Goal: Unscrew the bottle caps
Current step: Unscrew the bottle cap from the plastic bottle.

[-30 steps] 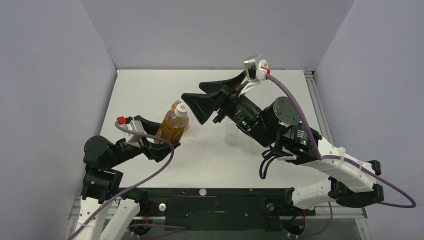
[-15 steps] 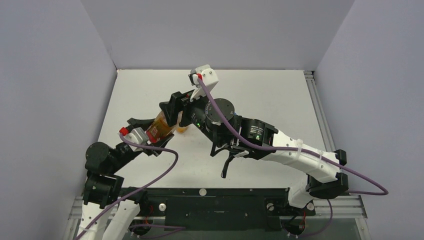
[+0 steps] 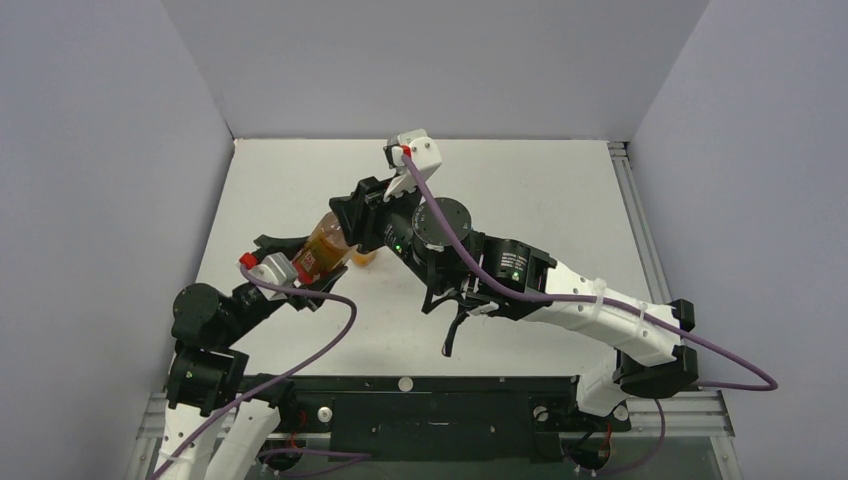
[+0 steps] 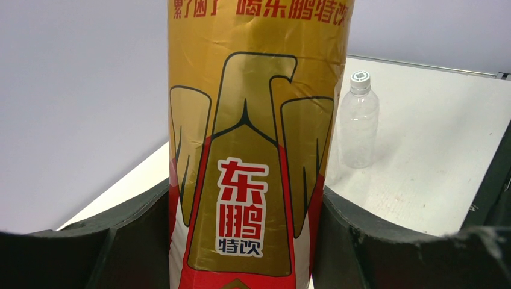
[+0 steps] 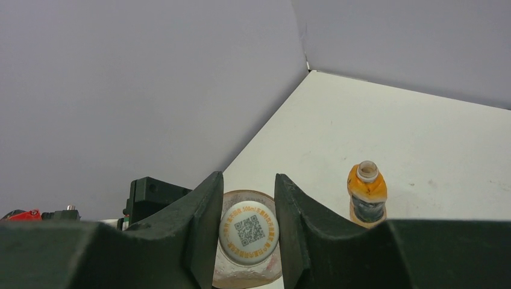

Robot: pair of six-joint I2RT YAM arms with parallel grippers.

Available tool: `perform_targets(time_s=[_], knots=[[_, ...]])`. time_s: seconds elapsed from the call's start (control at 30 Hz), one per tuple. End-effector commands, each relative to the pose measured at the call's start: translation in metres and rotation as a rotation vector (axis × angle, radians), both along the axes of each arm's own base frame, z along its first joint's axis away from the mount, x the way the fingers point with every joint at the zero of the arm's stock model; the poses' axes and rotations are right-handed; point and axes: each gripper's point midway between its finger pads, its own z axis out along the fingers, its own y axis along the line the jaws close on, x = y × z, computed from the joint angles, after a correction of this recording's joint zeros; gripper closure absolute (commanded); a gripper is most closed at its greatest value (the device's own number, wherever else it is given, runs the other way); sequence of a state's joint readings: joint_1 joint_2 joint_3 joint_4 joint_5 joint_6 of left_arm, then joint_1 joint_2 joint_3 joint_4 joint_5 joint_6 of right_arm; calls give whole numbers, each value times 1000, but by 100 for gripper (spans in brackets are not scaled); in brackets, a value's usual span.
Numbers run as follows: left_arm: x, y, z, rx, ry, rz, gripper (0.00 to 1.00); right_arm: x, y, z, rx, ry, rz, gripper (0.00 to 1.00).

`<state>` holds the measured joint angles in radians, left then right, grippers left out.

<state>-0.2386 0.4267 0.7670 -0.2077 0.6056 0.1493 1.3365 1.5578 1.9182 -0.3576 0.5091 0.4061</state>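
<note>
My left gripper is shut on the body of a reddish-brown bottle with a gold and red label, held tilted above the table. That bottle's white cap, printed with a QR code, sits between the two fingers of my right gripper, which press on it from both sides. An orange bottle with a dark label stands on the table with an open neck. A clear bottle with a white cap stands further right.
The white table is enclosed by grey walls on the left, back and right. My right arm reaches across the middle toward the left. The orange bottle stands just under it.
My right arm swung left from mid-table to the held bottle, and its fingers closed onto the cap. The left gripper kept hold of the bottle at about the same height.
</note>
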Motion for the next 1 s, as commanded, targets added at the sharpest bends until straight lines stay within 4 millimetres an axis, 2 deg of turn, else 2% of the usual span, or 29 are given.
perform_targets(time_s=[0.0, 0.17, 0.23, 0.33, 0.37, 0.4, 0.43, 0.53, 0.57, 0.6, 0.63, 0.67, 0.7, 0.83, 0.97], knots=[[2, 1, 13, -39, -12, 14, 100, -1, -18, 22, 90, -4, -19, 69], [4, -1, 18, -72, 23, 10, 100, 3, -19, 17, 83, -4, -32, 76], [3, -2, 21, -90, 35, 0, 100, 5, -19, 15, 72, -9, -40, 81], [-2, -7, 26, -123, 65, -35, 100, 5, -18, 10, 47, -27, -28, 94], [-6, -10, 27, -136, 79, -62, 100, 1, -18, 16, 52, -52, 3, 96], [-10, -12, 29, -142, 81, -81, 100, -1, -16, 10, 37, -62, 25, 97], [-17, -17, 31, -147, 91, -123, 100, -8, -18, 22, 59, -101, 78, 97], [-36, -27, 36, -161, 117, -230, 100, -26, -25, 31, 95, -185, 231, 100], [-40, -29, 38, -175, 134, -252, 100, -43, -21, 42, 135, -227, 341, 100], [-48, -32, 40, -171, 137, -292, 100, -48, -28, 46, 159, -253, 387, 100], [-52, -34, 42, -179, 154, -316, 100, -65, -27, 50, 177, -281, 490, 100], [-60, -37, 43, -172, 162, -359, 100, -68, -33, 55, 198, -306, 518, 100], [-64, -39, 43, -180, 186, -380, 100, -80, -34, 56, 203, -326, 586, 100], [-88, -47, 45, -176, 274, -522, 100, -106, -45, 61, 220, -396, 720, 100], [-105, -51, 47, -172, 349, -619, 100, -113, -50, 58, 235, -428, 747, 100]])
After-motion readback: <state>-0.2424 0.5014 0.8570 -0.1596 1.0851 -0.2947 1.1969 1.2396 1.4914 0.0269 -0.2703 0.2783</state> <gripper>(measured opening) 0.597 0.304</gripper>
